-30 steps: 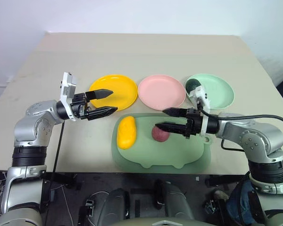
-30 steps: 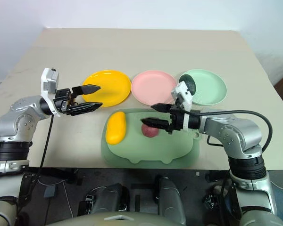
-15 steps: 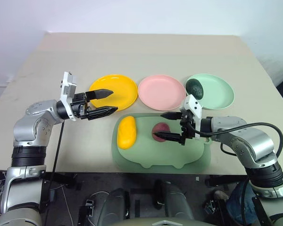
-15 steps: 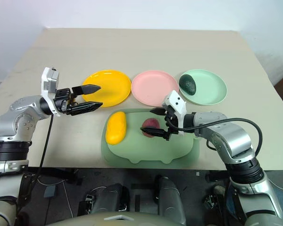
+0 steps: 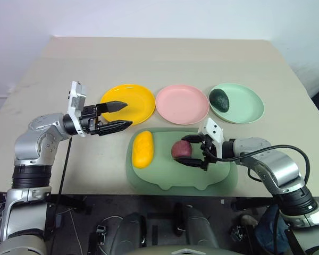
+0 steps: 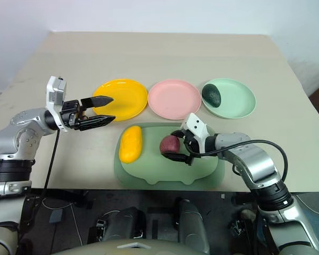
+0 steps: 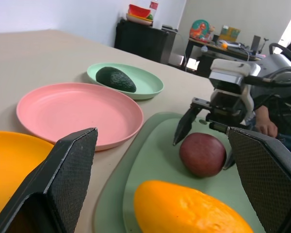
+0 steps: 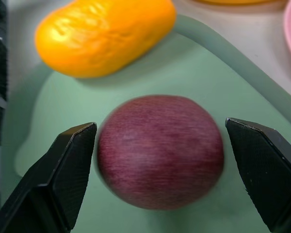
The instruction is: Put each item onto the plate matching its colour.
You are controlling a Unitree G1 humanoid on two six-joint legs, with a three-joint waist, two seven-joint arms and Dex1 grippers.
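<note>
Your right end effector is sitting spread wide around the dark red fruit, one finger on each side of it and neither pad pressing yet, so nothing is being held. The fruit is lying on the dull-green mat near the front edge of the surface, with the yellow fruit resting just beside it toward the mat's left edge. The pink plate is waiting empty just behind the mat, between the yellow plate and the mint plate, which is already carrying the green avocado. Because the red fruit is round and smooth, you are risking a squirt-out if the fingers close off-centre or too low; it could roll into the yellow fruit or off the mat's front edge. A finger dragging on the mat could also be shifting the mat under both fruits. Your left end effector is hovering wide and empty over the near rim of the yellow plate, clear of the lift path, so it is not looking like a collision worry.
</note>
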